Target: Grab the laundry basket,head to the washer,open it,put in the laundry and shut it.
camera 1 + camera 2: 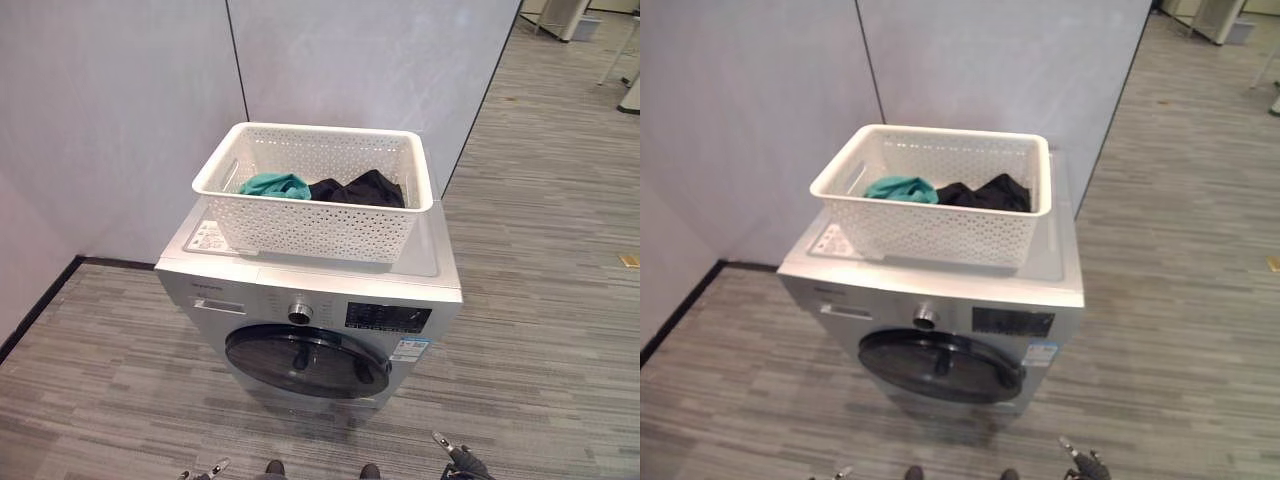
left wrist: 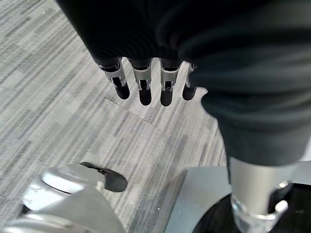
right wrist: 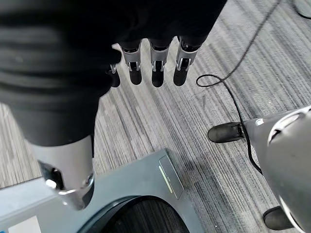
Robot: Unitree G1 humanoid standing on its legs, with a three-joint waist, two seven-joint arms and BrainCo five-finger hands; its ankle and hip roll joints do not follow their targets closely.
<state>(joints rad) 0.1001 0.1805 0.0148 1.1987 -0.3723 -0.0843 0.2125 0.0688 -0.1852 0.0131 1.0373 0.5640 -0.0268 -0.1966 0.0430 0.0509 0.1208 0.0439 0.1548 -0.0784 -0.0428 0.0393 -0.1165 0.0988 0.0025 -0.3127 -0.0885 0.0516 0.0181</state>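
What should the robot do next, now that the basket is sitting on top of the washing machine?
Probably reach a hand down to the washer's round door and pull it open. The basket already rests on the washer top with the teal cloth and black cloth inside, the door looks shut, and the left hand and right hand hang open, holding nothing.

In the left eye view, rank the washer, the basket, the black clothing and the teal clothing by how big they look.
Largest to smallest:
1. washer
2. basket
3. black clothing
4. teal clothing
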